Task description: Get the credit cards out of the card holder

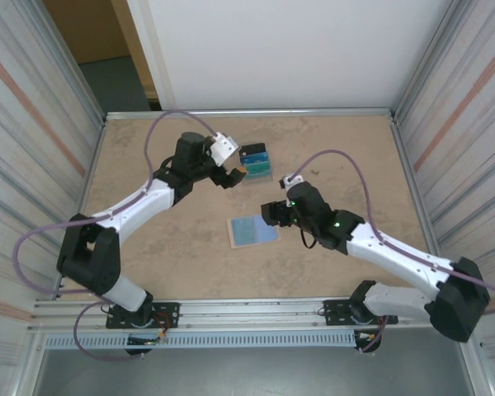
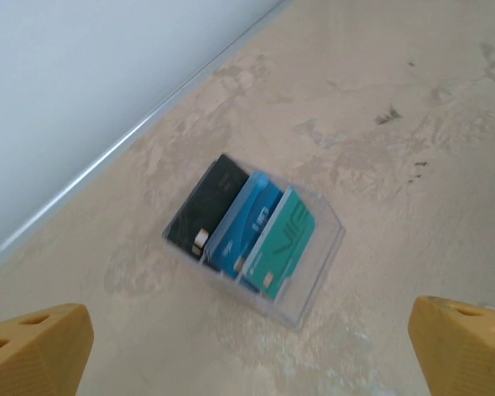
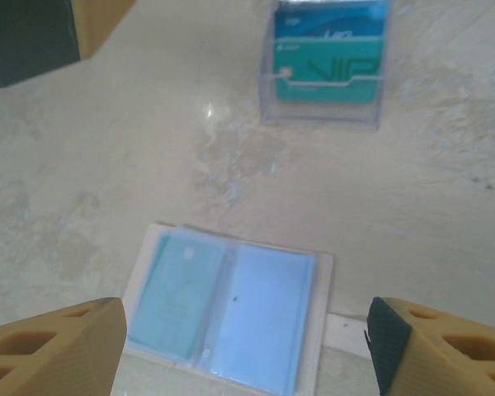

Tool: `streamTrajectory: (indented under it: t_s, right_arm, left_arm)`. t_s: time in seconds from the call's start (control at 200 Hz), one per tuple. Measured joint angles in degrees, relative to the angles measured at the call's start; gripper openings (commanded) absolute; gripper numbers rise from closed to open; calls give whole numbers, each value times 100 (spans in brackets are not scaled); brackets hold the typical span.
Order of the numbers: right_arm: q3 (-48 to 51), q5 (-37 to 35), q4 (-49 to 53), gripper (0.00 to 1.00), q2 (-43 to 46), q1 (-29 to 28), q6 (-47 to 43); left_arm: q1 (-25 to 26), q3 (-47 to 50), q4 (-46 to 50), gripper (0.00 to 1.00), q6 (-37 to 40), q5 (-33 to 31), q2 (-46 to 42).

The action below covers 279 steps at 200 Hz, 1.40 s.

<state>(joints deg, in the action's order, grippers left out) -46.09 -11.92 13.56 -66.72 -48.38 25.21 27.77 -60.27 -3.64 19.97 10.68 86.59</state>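
Observation:
The card holder (image 1: 253,231) lies open and flat on the table, pale blue inside with a cream edge (image 3: 323,330). Its left sleeve shows a teal card (image 3: 177,289) behind the plastic. Further back, three credit cards, black (image 2: 206,210), blue (image 2: 246,223) and teal (image 2: 282,239), stand in a clear box (image 1: 256,162). My left gripper (image 1: 231,177) hangs open just left of that box, its jaws (image 2: 247,355) wide apart and empty. My right gripper (image 1: 272,213) is open above the holder's right edge, with the holder lying below and between its fingers (image 3: 49,346).
The clear box (image 3: 322,107) sits a short way beyond the holder. A finger of the left gripper (image 3: 33,33) shows at the top left of the right wrist view. Metal rails edge the table (image 1: 148,272), and a white wall stands behind it.

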Motion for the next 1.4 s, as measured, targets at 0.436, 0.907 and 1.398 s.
streamTrajectory:
  t_s: [0.436, 0.907, 1.398]
  right_arm:
    - [-1412, -44, 525, 44, -2503, -922, 140]
    - [-2024, 120, 905, 49, -3731, -1012, 138]
    - [-2046, 315, 857, 48, -4013, -815, 249]
  left_arm:
    - [-201, 1641, -372, 99, -2076, -1606, -1521]
    - [-448, 2074, -393, 99, -2791, -2131, -1799]
    - [-533, 2076, -391, 99, -2909, -2142, -1768]
